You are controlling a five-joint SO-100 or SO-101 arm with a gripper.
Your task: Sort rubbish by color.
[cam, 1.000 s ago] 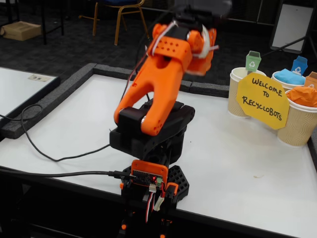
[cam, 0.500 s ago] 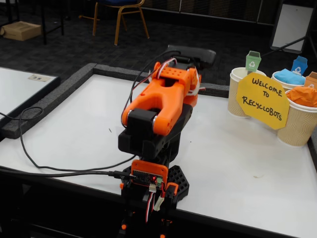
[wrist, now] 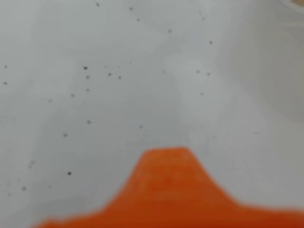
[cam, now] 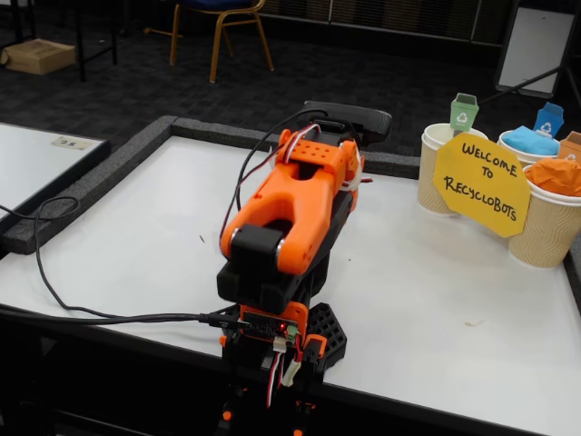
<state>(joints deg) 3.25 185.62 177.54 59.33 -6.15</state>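
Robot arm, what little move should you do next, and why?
Probably just stay folded and rest. The orange arm is tucked low over its base, and the wrist view shows only bare white table. An orange wad and a blue wad sit in paper cups. No loose rubbish shows on the table, so sorting looks finished.

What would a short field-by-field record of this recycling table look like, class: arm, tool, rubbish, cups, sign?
arm: orange arm folded low over its base
tool: orange tip close above the white table in the wrist view; open or shut cannot be told
rubbish: blue wad and orange wad each in a cup; no green wad visible
cups: paper cups at the right edge of the fixed view
sign: yellow sign reading Welcome to Recyclobots
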